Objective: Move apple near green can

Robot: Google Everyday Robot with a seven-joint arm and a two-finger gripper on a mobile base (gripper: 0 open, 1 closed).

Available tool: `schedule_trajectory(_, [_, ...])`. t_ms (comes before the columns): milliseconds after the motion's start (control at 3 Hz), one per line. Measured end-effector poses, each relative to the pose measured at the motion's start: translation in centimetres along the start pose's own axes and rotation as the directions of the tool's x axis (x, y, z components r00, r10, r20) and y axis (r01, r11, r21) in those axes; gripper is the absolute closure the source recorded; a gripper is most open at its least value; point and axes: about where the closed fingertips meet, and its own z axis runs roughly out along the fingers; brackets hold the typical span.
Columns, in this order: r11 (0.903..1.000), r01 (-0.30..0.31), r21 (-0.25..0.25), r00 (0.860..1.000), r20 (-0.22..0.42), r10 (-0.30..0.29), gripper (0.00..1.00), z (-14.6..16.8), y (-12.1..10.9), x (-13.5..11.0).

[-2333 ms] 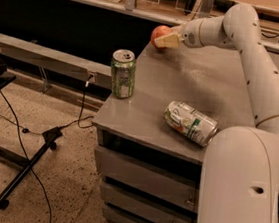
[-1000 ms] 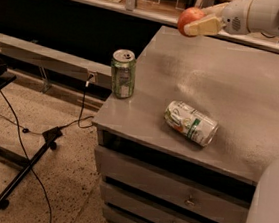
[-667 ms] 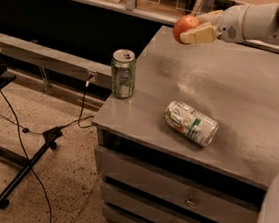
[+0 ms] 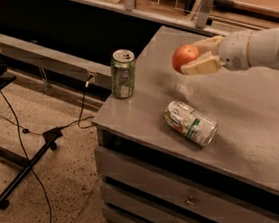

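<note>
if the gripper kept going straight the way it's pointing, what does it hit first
The gripper, shut on the apple above the table, points left and slightly down. That line seems to meet the green can first, though depth is unclear.

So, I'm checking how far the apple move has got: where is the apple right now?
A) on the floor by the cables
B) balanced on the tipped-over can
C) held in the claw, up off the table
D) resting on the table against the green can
C: the apple is gripped in the claw above the table, clear of the upright green can.
</note>
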Motion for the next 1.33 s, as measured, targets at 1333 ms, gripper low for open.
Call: schedule_trajectory(1333, [0.9577, 0.082, -0.276, 0.994, 0.086, -0.061, 1.00, 3.5, 7.7, -0.9])
